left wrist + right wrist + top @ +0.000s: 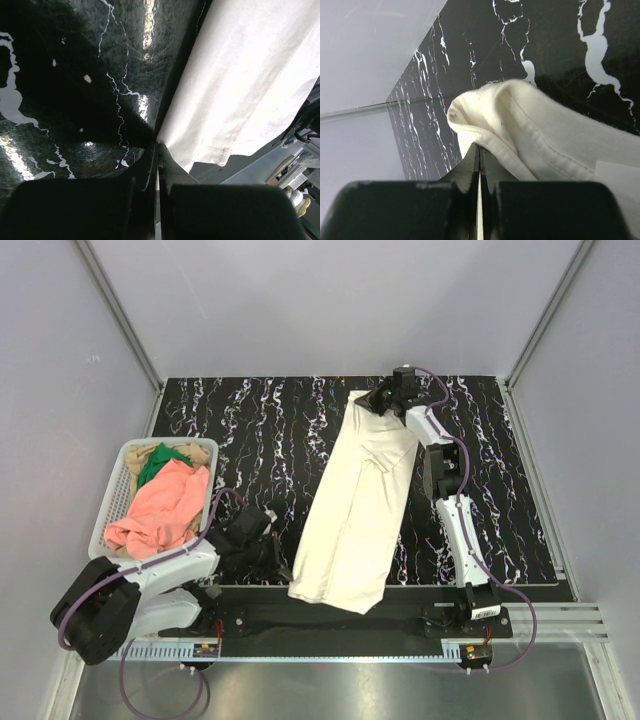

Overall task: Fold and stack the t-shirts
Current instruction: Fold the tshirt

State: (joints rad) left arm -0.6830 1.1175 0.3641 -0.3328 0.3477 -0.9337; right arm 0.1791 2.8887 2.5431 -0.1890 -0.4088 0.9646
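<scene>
The large cream-white t-shirt (360, 500) lies stretched in a long diagonal strip on the black marbled mat, from far right to the near edge. My right gripper (376, 402) is at its far end, shut on a folded hem of the cloth (535, 125); its tips (480, 148) pinch the fabric. My left gripper (283, 554) is at the shirt's near left edge, jaws shut with the cloth's edge (240, 85) caught at the tips (159, 148). The salmon-pink t-shirt (160, 508), the green one (156, 462) and the tan one (196, 452) lie crumpled in the basket.
The white mesh basket (112, 495) stands at the left edge of the mat. The shirt's near end hangs over the mat's front edge onto the rail (300, 625). Grey walls enclose the table on three sides.
</scene>
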